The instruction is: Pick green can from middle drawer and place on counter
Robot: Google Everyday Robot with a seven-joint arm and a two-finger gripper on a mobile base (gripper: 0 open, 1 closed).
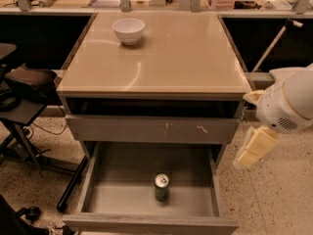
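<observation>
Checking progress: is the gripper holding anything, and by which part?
Nothing. The gripper hangs right of the cabinet; the green can stands untouched in the middle drawer.

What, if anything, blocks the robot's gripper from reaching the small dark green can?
Nothing visible, so probably yes: the gripper hangs beside the open grey drawer, where the can stands uncovered.

One green can [162, 186], one white bowl [128, 30], one open middle drawer [122, 202], one scratched drawer front [122, 129], one bench [186, 58], and one gripper [248, 154], at the right beside the cabinet.
</observation>
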